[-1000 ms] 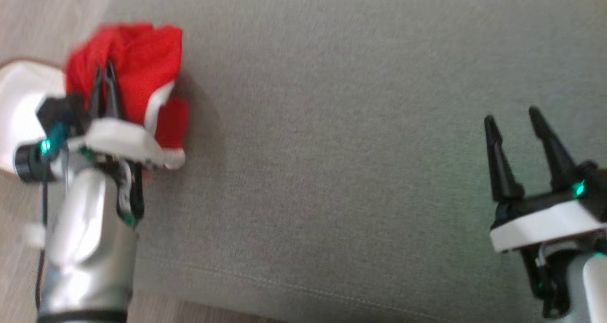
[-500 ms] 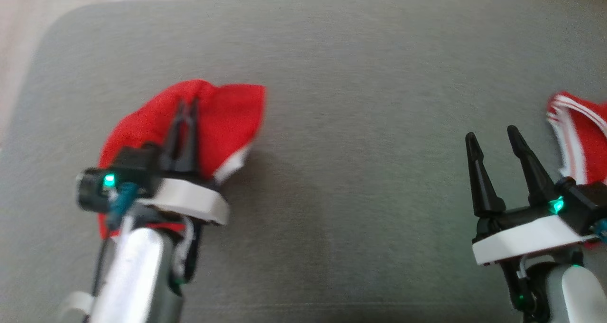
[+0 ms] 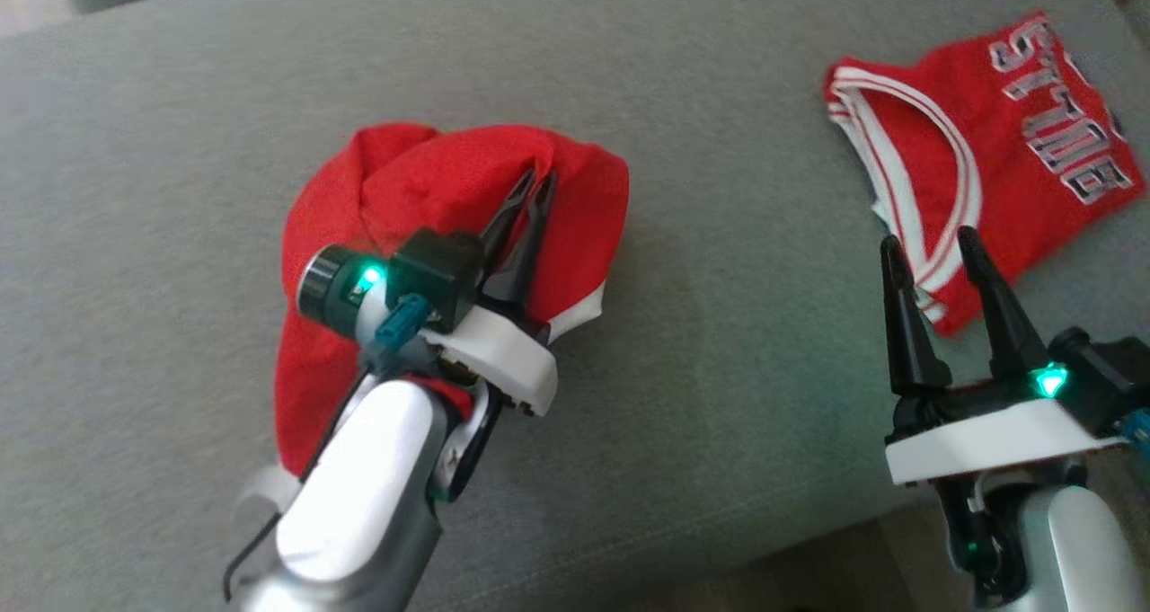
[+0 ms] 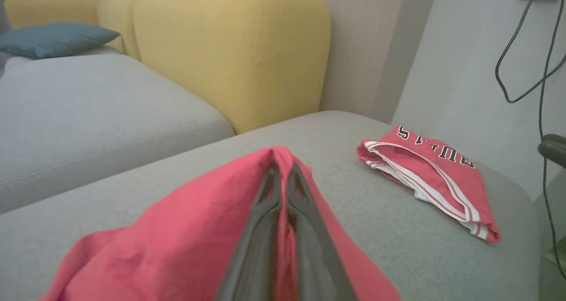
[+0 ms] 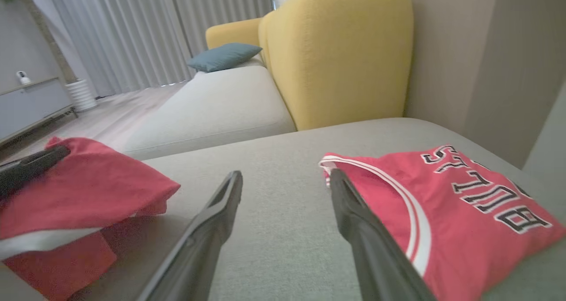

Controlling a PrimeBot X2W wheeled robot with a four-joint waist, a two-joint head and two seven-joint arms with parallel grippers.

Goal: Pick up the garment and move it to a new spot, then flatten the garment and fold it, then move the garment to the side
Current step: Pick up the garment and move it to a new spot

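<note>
Over the left-middle of the grey sofa cushion (image 3: 719,342), the bunched red garment (image 3: 431,181) peaks upward, since the left jaws are clamped on its fabric to carry it. Near a folded jersey (image 3: 1015,172), the right jaws stand apart and empty, likely awaiting the flattening.

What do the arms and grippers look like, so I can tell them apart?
The left gripper and right gripper match: two long, tapering black fingers on a white plate over black housing, each with a green light. The left forearm, glossy silver-white like the right, carries a teal connector and a thin black cable.
</note>
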